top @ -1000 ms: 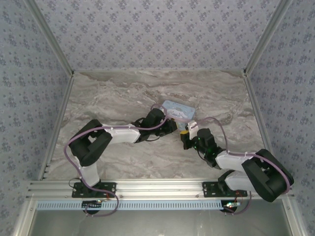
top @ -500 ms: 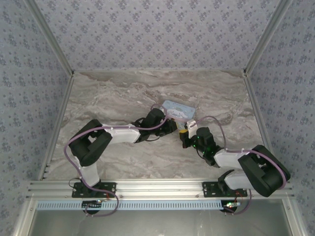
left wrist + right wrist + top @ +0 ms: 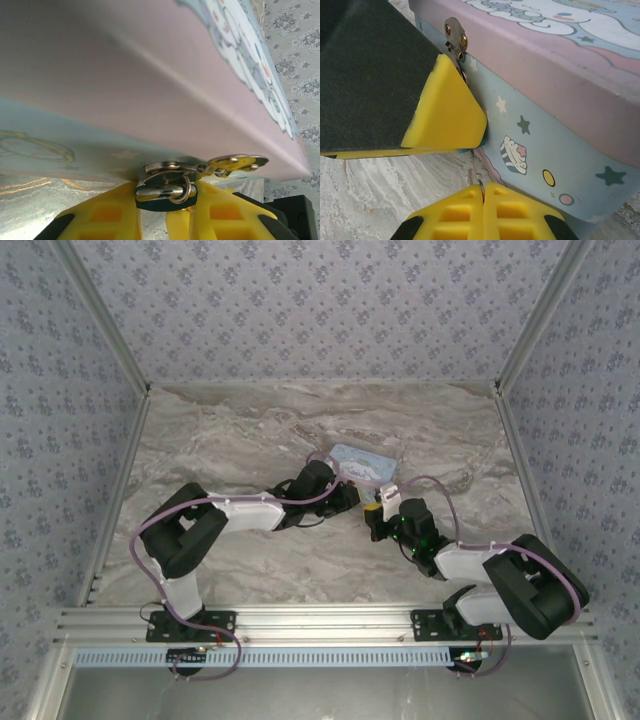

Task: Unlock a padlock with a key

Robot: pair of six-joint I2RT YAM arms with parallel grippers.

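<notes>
The teal padlock (image 3: 156, 196) hangs by its silvery shackle from the hasp (image 3: 170, 167) on the front of the cartoon tin (image 3: 150, 90). My left gripper (image 3: 166, 212) is shut on the padlock with its yellow fingers either side. My right gripper (image 3: 482, 192) is shut on the key (image 3: 476, 174), a thin sliver pointing up at the padlock's teal edge (image 3: 467, 149), just below the left gripper's yellow finger (image 3: 447, 110). From above, the left gripper (image 3: 350, 498) and right gripper (image 3: 377, 517) meet at the tin's near side (image 3: 362, 462).
The tin (image 3: 560, 100) rests on the marble table (image 3: 230, 430), its hinged hasp plate (image 3: 454, 32) on the lid edge. Patterned walls close in the back and both sides. Both arms reach across the near half of the table.
The right arm's elbow has swung a little to the left. Both grippers stay at the tin's front, with the same holds.
</notes>
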